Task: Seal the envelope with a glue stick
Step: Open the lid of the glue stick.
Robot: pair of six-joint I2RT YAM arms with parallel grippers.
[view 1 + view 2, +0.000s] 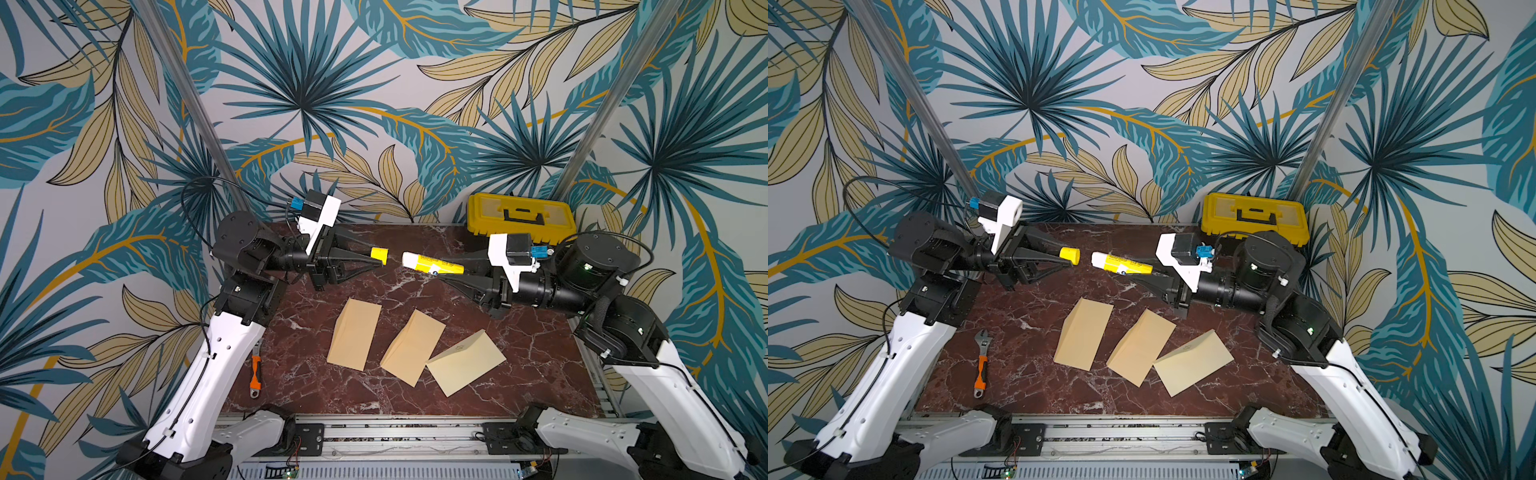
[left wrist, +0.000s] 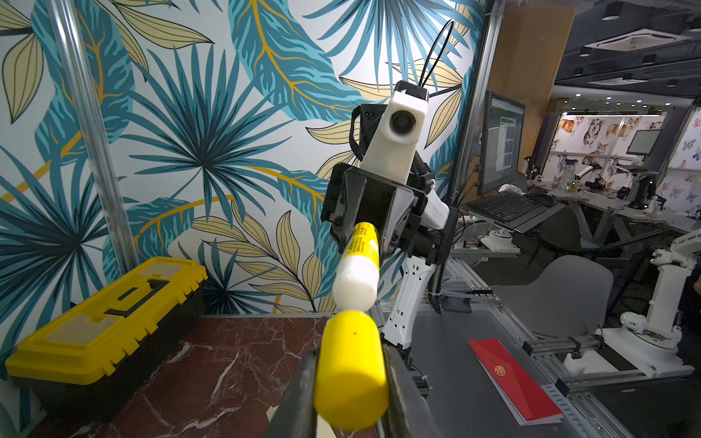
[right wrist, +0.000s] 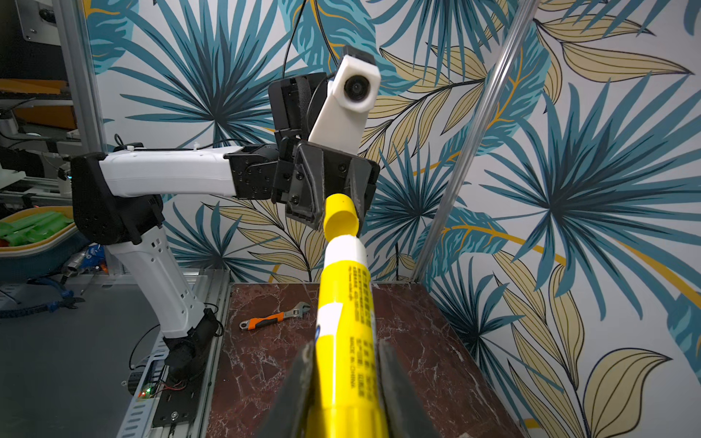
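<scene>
Two parts hang apart in the middle of a top view. The glue stick, its white tip bare, is pinched tight in the right gripper. The yellow cap is squeezed in the left gripper. Three envelopes lie lower down on the table. The smooth tube could slip out on the way down, or the tip could miss the flap and smear glue.
</scene>
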